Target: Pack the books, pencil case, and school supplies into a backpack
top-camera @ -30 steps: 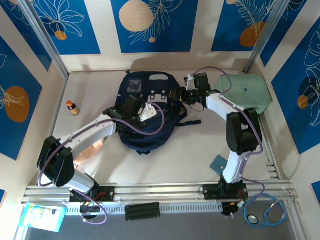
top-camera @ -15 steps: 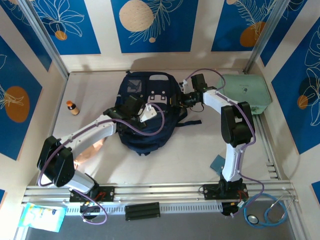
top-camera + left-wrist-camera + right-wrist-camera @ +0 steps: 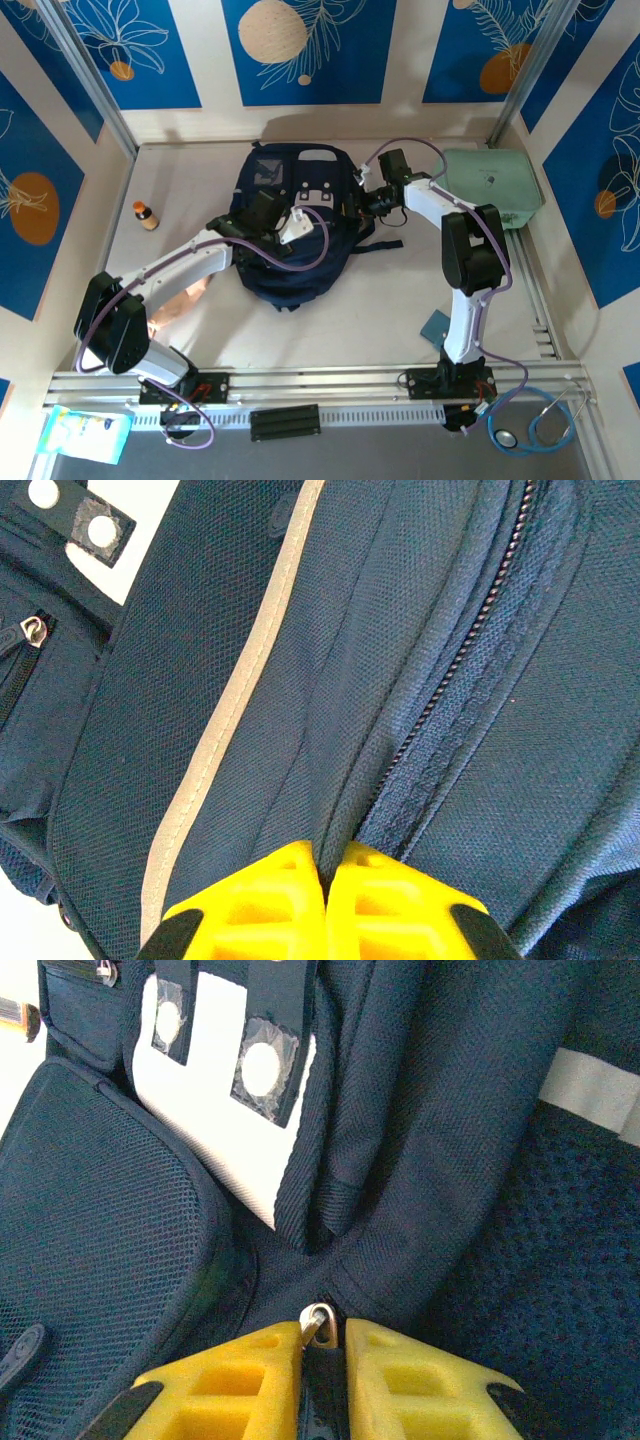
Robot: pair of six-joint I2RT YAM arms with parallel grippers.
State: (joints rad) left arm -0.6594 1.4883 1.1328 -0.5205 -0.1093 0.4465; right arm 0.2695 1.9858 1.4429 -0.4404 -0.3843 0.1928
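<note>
The navy backpack (image 3: 290, 255) lies flat in the middle of the table. My left gripper (image 3: 290, 222) (image 3: 327, 865) is shut, pinching a fold of backpack (image 3: 300, 680) fabric beside its closed zipper (image 3: 450, 670). At the bag's right edge, my right gripper (image 3: 354, 200) (image 3: 323, 1335) is shut on the zipper pull (image 3: 318, 1318), its metal ring showing at the fingertips. A teal-blue square booklet (image 3: 437, 325) lies by the right arm's base. The books are out of view.
A mint-green rounded case (image 3: 490, 185) sits at the back right, just behind the right arm. An orange-capped bottle (image 3: 146, 215) stands at the left. A shiny copper-coloured sheet (image 3: 180, 300) lies under the left arm. Walls close in the table on three sides.
My right gripper has shifted slightly along the backpack's right edge and closed on the zipper pull. The left arm and the backpack have stayed put.
</note>
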